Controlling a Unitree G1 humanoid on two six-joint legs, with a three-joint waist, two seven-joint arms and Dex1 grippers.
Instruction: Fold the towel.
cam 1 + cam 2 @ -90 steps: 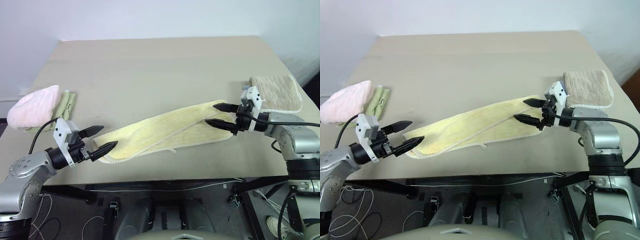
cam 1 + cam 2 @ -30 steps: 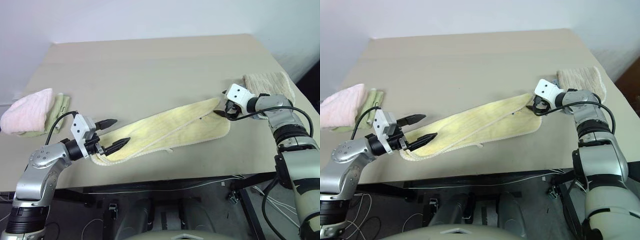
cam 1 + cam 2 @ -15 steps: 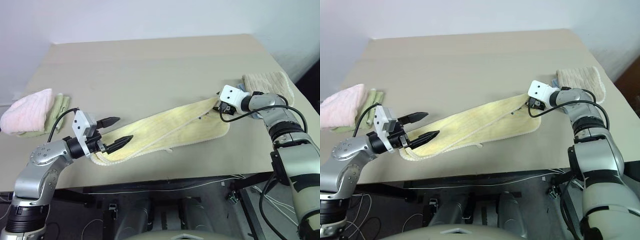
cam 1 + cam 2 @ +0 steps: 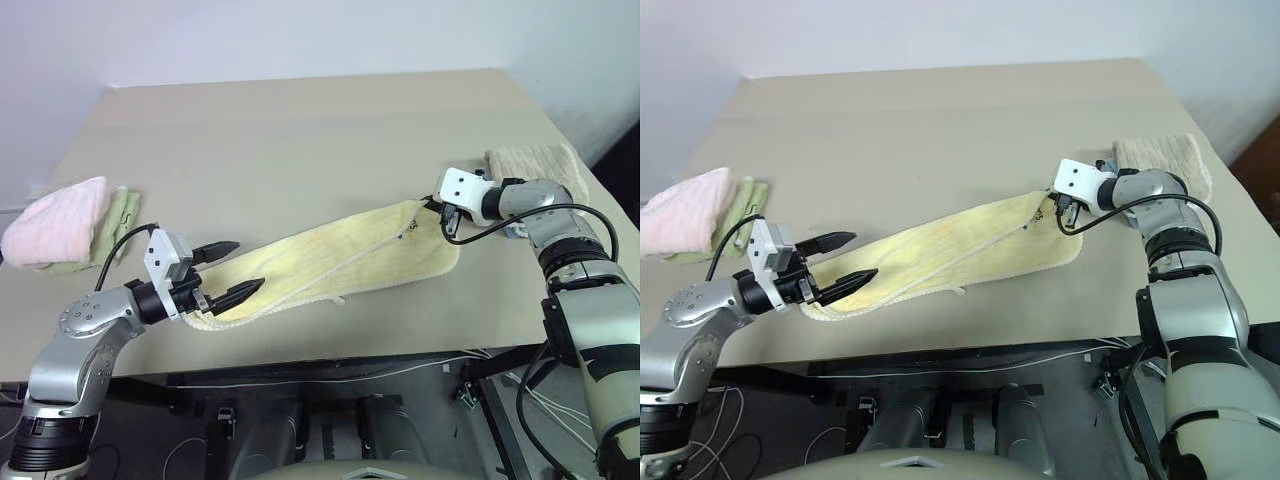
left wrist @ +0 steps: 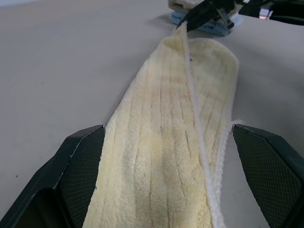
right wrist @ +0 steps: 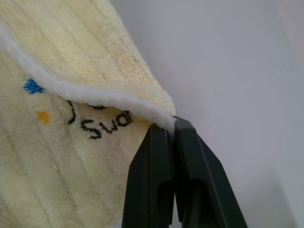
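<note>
Change: the right gripper (image 6: pixel 172 126), open a second ago at the towel's far corner, has clamped onto that corner.
Right arm: reaches forward, wrist bent inward, fingers angled down and pressed together on the towel (image 4: pixel 330 258) hem beside the printed logo (image 6: pixel 97 124).
Left arm: elbow bent, left gripper (image 4: pixel 230 268) level, fingers spread wide on either side of the towel's near end, holding nothing.
Towel: lies diagonally across the table (image 4: pixel 300 130) between both grippers, folded lengthwise.
</note>
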